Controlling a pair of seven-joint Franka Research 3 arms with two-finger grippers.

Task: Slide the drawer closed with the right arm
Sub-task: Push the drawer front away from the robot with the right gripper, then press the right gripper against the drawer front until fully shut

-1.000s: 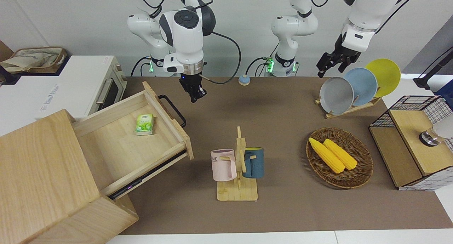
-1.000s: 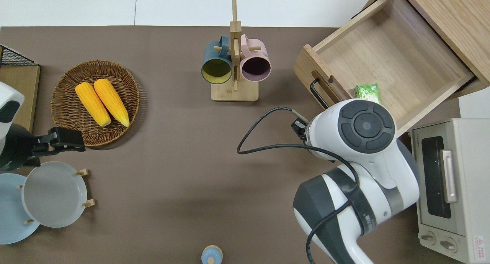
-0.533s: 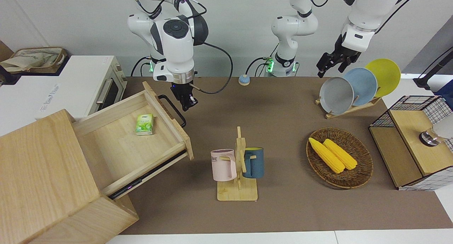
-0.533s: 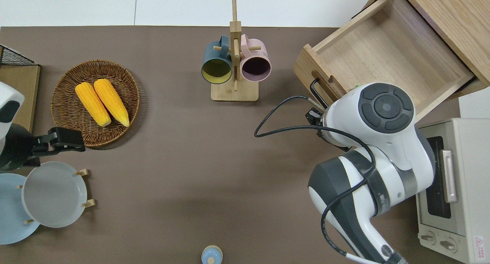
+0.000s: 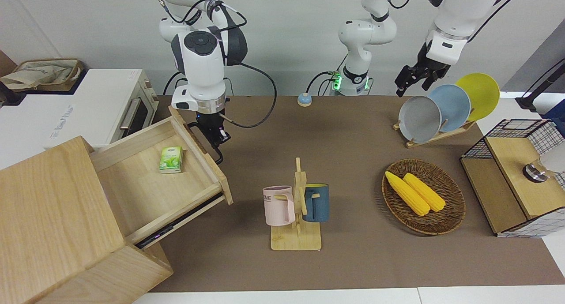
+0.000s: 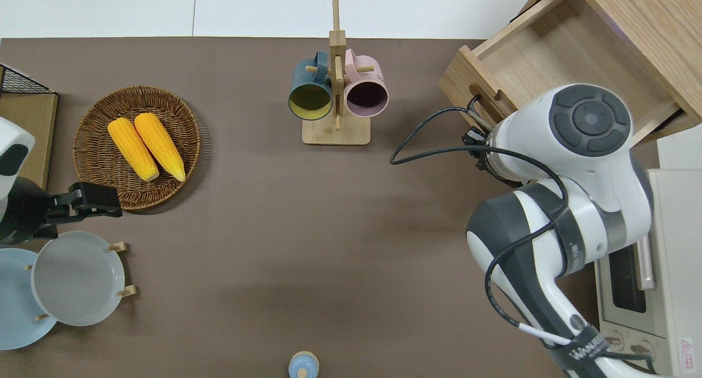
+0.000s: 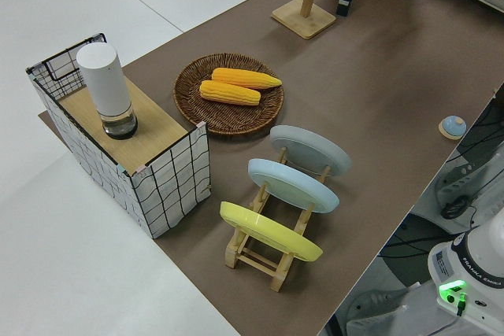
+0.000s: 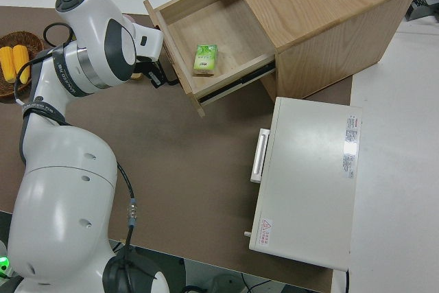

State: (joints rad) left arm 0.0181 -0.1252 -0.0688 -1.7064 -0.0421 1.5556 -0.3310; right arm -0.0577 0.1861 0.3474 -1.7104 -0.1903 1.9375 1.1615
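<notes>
The light-wood drawer [image 5: 145, 180] stands partly open from the pale wooden cabinet [image 5: 57, 207], with a green packet [image 5: 171, 159] inside. Its black loop handle [image 5: 207, 140] is on the front panel. My right gripper [image 5: 216, 135] is shut and presses against the front panel at the handle. In the overhead view the drawer [image 6: 548, 60] is partly hidden by the right arm, and the gripper is hidden under the wrist. The right side view shows the drawer [image 8: 219, 29], the packet [image 8: 204, 58] and the gripper [image 8: 155, 73] at the front panel. My left gripper [image 5: 410, 80] is parked.
A white toaster oven [image 5: 110, 105] stands beside the cabinet, nearer to the robots. A mug rack [image 5: 296, 207] with two mugs stands mid-table. A wicker basket [image 5: 450, 215] of corn, a plate rack [image 5: 446, 107] and a wire-mesh box [image 5: 516, 176] are toward the left arm's end.
My right gripper moved from over the table to the drawer's front and pushed it. The drawer, with the packet inside, slid partway into the cabinet. The left arm stayed still.
</notes>
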